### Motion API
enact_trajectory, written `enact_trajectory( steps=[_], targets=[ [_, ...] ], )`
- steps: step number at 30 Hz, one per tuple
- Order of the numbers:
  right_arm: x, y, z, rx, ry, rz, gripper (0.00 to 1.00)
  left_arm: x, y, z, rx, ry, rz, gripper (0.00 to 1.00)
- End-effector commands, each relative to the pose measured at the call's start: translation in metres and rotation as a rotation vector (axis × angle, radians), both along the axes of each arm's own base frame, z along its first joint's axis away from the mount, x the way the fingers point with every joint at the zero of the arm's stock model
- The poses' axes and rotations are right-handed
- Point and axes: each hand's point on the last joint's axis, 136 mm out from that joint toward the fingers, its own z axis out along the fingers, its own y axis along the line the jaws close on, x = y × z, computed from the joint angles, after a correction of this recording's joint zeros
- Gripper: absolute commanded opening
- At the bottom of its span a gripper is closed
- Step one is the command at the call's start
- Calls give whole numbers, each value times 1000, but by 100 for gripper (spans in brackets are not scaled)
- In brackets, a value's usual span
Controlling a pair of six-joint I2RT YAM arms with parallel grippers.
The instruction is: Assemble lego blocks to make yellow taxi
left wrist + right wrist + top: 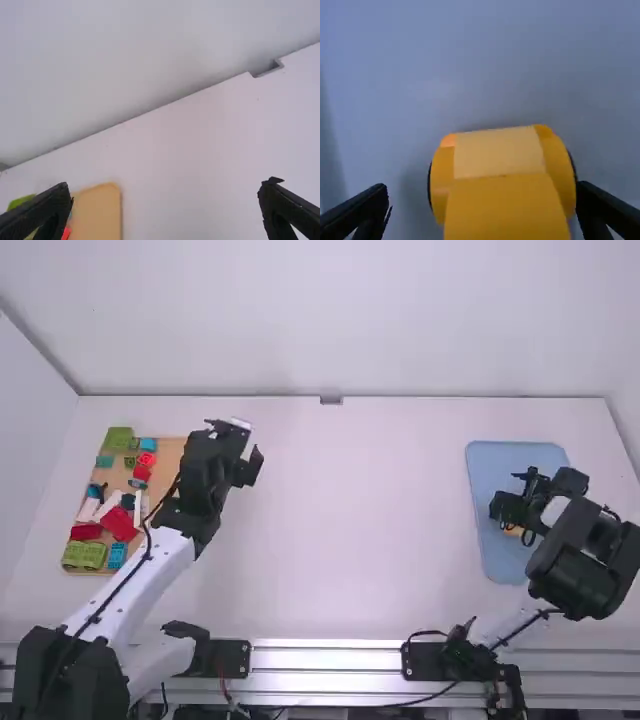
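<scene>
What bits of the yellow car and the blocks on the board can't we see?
- Most of the yellow car, high view: behind the right gripper.
- The car's near end, right wrist view: cut off by the bottom edge.
- Its underside, right wrist view: hidden by its own top.
- Blocks on the board, left wrist view: partly behind the left gripper, partly cut off.
</scene>
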Motion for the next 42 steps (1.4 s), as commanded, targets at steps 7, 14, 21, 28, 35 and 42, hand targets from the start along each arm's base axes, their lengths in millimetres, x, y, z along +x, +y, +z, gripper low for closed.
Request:
enact_trajectory(
  steps=[7,14,21,28,35,42],
  targets=[
    [-3,3,90,-193,-45,-125,99,-14,3,52,-193,-12,79,99],
    [-6,44,166,-282,-182,-70,98,-31,4,94,-265,-66,94,99],
    [-14,91,231,-319,-363,37,98,-50,9,128,-348,-174,104,99],
    [-25,132,260,-273,-505,114,95,-68,19,145,-346,-252,85,95],
    [-29,168,265,-174,-615,157,86,-80,33,149,-368,-336,73,87],
    [-41,185,270,-144,-754,178,73,-101,38,133,-380,-373,36,73]
  ],
)
